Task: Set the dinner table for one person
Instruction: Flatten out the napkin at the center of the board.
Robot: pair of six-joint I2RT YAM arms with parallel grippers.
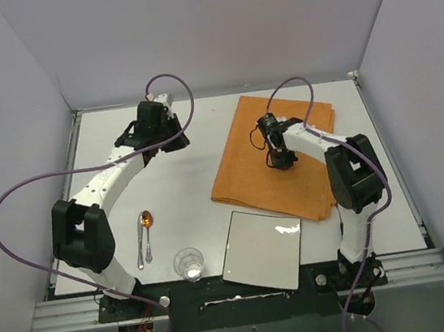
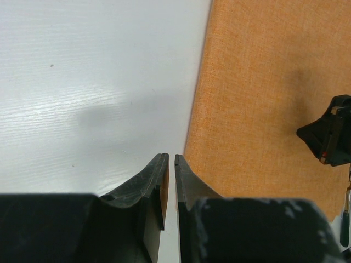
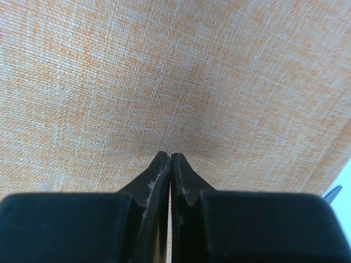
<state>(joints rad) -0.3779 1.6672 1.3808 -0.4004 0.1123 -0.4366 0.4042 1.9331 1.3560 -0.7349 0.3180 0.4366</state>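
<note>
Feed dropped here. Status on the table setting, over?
Left gripper shut, empty, above dinner table. Right gripper shut over orange cloth. Plate, glass, spoon at near edge. Nothing blocking.

Your left gripper [image 2: 171, 156] is reached well forward from its base, jaws all but together (a thin slit shows, nothing in it). Your right gripper [image 3: 170, 154] points down, jaws pressed together.

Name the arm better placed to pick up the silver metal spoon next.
Left, probably. The silver metal spoon lies beside the left arm on the flat white tabletop; the right tool is shut over the orange folded cloth on the right half.
</note>
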